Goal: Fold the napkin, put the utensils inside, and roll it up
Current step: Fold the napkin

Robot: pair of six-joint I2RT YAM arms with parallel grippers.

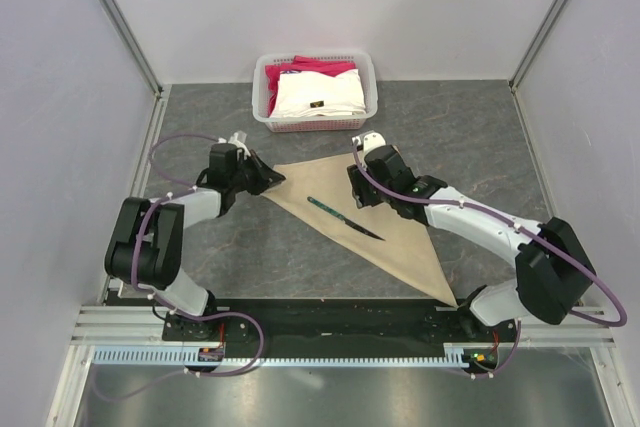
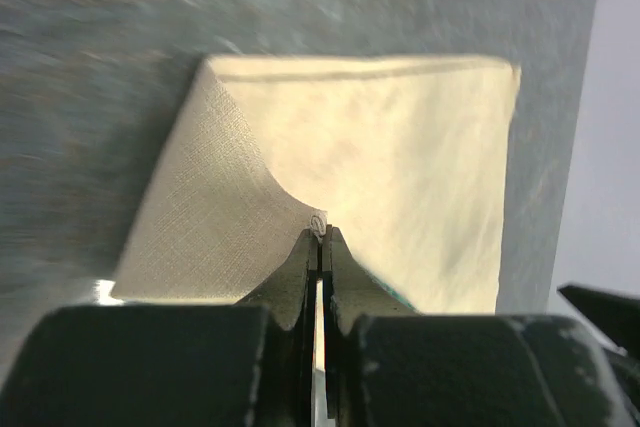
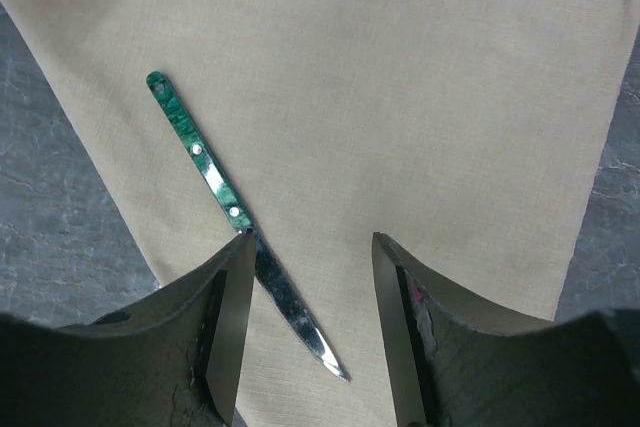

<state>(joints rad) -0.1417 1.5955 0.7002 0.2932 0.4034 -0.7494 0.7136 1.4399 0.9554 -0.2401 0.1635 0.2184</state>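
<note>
- Both arms were bolted at the near edge of the dark grey mottled tabletop (image 1: 250,262). Each rose to a raised elbow, then reached forward and inward.
- The tan-beige soft cloth napkin (image 1: 400,247) (image 3: 420,97) (image 2: 400,147) lay folded into a triangle. Its nearest corner was at the near edge beside the right arm's base, and the rest spread toward the table's middle.
- The slim table knife with teal-green handle and dark pointed blade (image 1: 345,219) (image 3: 215,182) lay on the napkin, along its left edge. The handle pointed far-left and the tip near-right.
- The right gripper (image 1: 357,192) (image 3: 310,267) hung over the napkin's far part, pointing down. Its fingers were spread apart and held nothing. In the wrist view the blade ran under one fingertip.
- The left gripper (image 1: 272,179) (image 2: 320,232) reached rightward on a low forearm. Its fingers were pinched together on the napkin's left corner, which curled upward.
- A white plastic basket (image 1: 262,97) sat at the middle of the far edge. It held a white folded cloth (image 1: 318,95) and a pink-red folded cloth (image 1: 320,69).
</note>
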